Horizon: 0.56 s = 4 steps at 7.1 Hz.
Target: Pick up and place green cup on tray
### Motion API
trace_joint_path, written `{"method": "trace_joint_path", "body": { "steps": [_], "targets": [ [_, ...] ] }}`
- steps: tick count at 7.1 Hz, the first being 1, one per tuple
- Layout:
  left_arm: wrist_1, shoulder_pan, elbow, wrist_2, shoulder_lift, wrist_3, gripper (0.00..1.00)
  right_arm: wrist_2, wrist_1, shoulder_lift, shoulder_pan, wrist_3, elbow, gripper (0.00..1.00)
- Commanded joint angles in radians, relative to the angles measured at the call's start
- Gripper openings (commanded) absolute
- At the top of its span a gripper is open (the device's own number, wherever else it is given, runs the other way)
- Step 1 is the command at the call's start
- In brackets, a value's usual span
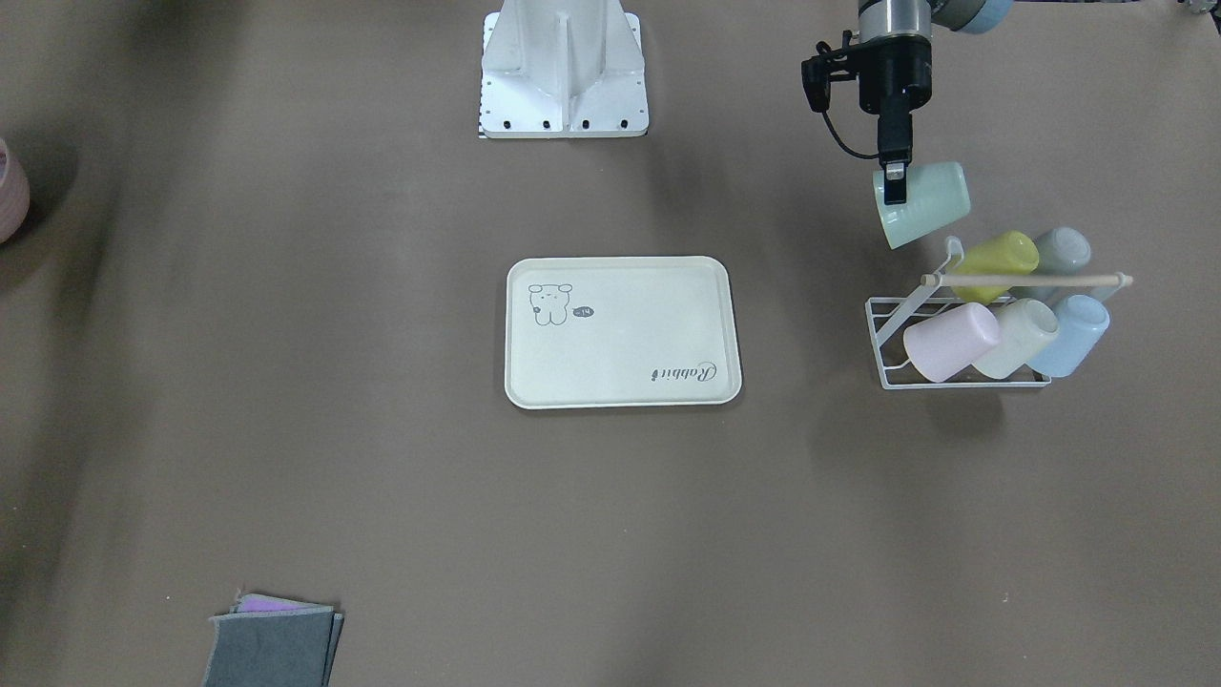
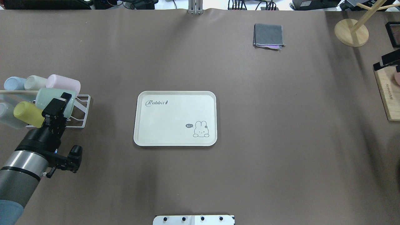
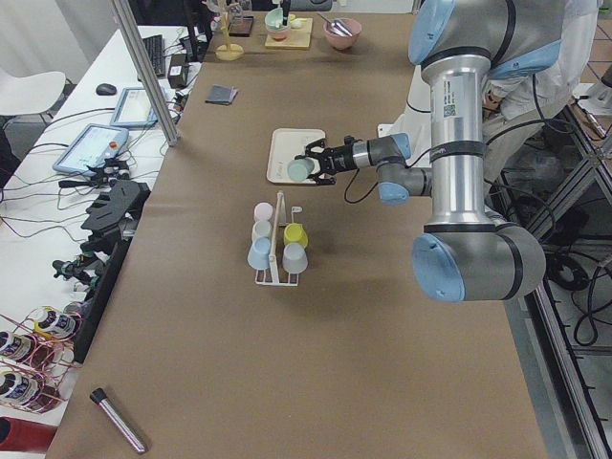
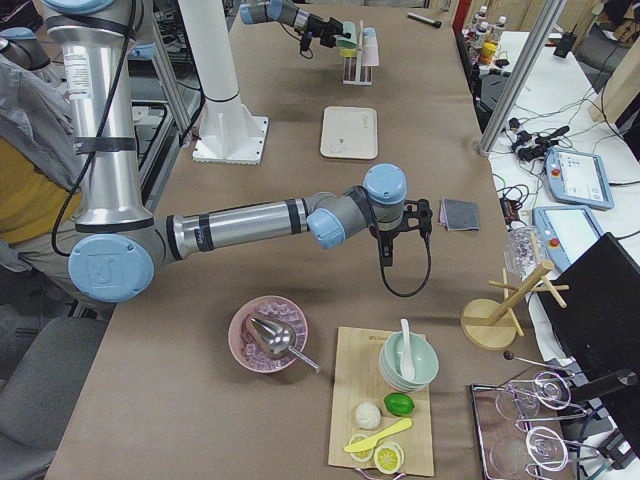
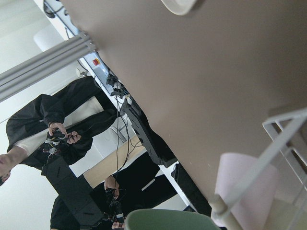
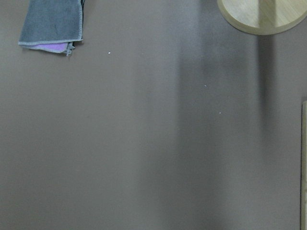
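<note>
Brown table (image 2: 281, 140), matte covering. White wire rack (image 2: 80, 109) stands just beside jaws of left gripper (image 2: 64, 100). Cream tray (image 2: 175, 112) lies flat mid-table, well apart from those jaws. Folded grey cloth (image 2: 268, 35), round wooden stand (image 2: 351, 32) and wooden board (image 2: 387, 93) sit far from them, across table.

A white wire rack (image 1: 882, 334) is seen on the brown tabletop (image 1: 382, 496), just beside the left end effector (image 1: 894, 186) and lower than it. Five cups are held tilted in the rack: a yellow cup (image 1: 997, 264), a grey cup (image 1: 1061, 254), a pink cup (image 1: 950, 341), a cream cup (image 1: 1017, 338) and a blue cup (image 1: 1070, 334). A wooden stick (image 1: 1049, 280) is set across the top of the rack. Far from that end effector, a folded grey cloth (image 2: 268, 35) is laid flat, with something purple under it. A round wooden stand (image 2: 351, 32) and a wooden board (image 2: 387, 93) are seen farther off still.
</note>
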Motion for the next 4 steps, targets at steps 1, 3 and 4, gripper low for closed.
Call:
{"method": "trace_joint_path", "body": {
  "steps": [1,3,4],
  "targets": [
    [-0.109,0.000,0.062,-0.029,-0.044,-0.394,0.64,-0.005,0.001,-0.029,0.038,-0.018,-0.006,0.99],
    [-0.155,0.014,0.159,-0.035,-0.105,-0.875,0.62,-0.014,0.001,-0.091,0.095,-0.088,-0.008,0.99],
    [-0.166,0.031,0.178,-0.035,-0.147,-1.088,0.59,-0.017,0.000,-0.111,0.105,-0.087,-0.008,0.99]
  ]
}}
